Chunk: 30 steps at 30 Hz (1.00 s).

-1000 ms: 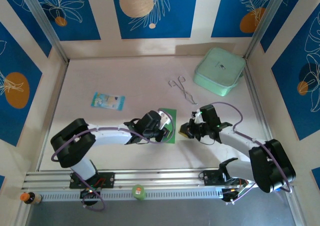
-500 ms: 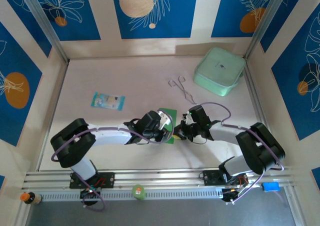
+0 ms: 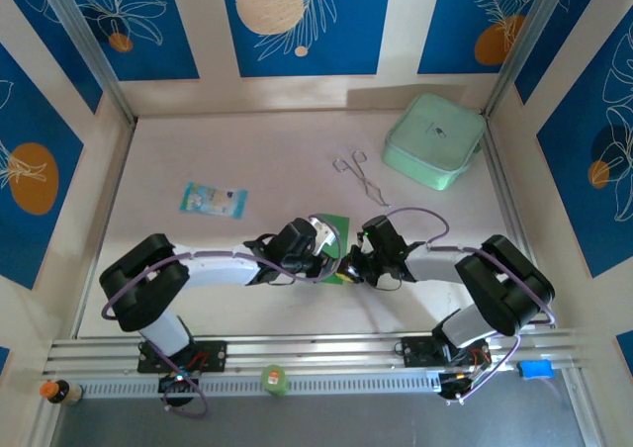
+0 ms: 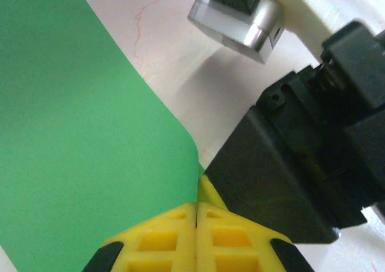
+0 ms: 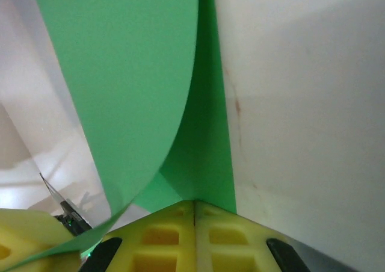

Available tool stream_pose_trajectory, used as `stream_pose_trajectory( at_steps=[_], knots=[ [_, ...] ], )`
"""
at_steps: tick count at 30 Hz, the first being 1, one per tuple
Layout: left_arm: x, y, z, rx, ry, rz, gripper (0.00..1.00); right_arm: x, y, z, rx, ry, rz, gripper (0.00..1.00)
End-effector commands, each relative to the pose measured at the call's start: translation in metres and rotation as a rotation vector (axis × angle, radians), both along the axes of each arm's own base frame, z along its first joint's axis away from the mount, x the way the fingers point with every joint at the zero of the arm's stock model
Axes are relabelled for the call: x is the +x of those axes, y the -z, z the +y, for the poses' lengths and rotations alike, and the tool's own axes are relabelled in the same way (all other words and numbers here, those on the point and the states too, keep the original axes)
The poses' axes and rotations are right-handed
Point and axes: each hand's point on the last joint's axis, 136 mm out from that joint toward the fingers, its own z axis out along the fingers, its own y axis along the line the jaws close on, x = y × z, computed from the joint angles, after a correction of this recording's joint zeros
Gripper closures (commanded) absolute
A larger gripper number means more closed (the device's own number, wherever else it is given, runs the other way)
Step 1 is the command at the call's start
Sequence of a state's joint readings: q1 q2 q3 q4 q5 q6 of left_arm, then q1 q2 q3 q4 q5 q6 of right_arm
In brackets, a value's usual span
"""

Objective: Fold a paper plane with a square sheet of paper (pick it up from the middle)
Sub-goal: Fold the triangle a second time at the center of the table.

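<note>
The right gripper [image 3: 348, 269] has swung leftward across the table [image 3: 247, 160] and now meets the left gripper [image 3: 333, 262] tip to tip; the left arm has kept its place. At that meeting point lies the near right corner of the square sheet of paper [image 3: 338, 228], most of it hidden under the left wrist from above. In the left wrist view the yellow pads [image 4: 162, 236] are pressed together where the sheet's curled edge runs into their seam, clamped on it as far as can be seen. The right pads [image 5: 162, 233] are likewise pressed together, green reaching their seam; whether they pinch it or merely touch cannot be made out. Farther off lie a light-blue packet [image 3: 213, 200], metal tongs [image 3: 358, 175] and a mint box [image 3: 435, 140].
</note>
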<state>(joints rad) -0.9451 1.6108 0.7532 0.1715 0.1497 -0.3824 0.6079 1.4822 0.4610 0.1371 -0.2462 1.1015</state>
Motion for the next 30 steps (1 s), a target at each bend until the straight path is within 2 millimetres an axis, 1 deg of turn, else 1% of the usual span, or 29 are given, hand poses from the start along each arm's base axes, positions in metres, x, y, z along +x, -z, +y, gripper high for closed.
stream_pose_trajectory(
  at_steps=[1,4,15,17,23,25,30],
  knots=[
    [-0.004,-0.003,0.006,0.025,0.038,0.008,0.92,-0.011,0.023,-0.016,-0.087,0.024,0.052,1.0],
    [-0.008,-0.001,0.005,0.031,0.066,0.016,0.88,-0.009,0.021,-0.017,-0.089,0.019,0.041,1.0],
    [-0.01,-0.003,-0.001,0.019,0.103,0.024,0.82,-0.005,0.016,-0.017,-0.086,-0.004,0.031,1.0],
    [-0.008,-0.004,-0.001,0.019,0.098,0.016,0.84,-0.006,0.017,-0.016,-0.086,-0.005,0.035,1.0],
    [-0.002,-0.004,0.003,0.031,0.07,0.001,0.99,-0.005,0.017,-0.021,-0.103,-0.012,0.03,1.0],
    [0.0,-0.003,0.002,0.028,0.06,0.012,1.0,-0.004,0.016,-0.024,-0.119,-0.019,0.021,1.0],
    [0.003,-0.004,-0.006,-0.001,0.011,0.077,1.0,0.001,0.005,-0.022,-0.122,-0.071,-0.013,1.0]
  ],
)
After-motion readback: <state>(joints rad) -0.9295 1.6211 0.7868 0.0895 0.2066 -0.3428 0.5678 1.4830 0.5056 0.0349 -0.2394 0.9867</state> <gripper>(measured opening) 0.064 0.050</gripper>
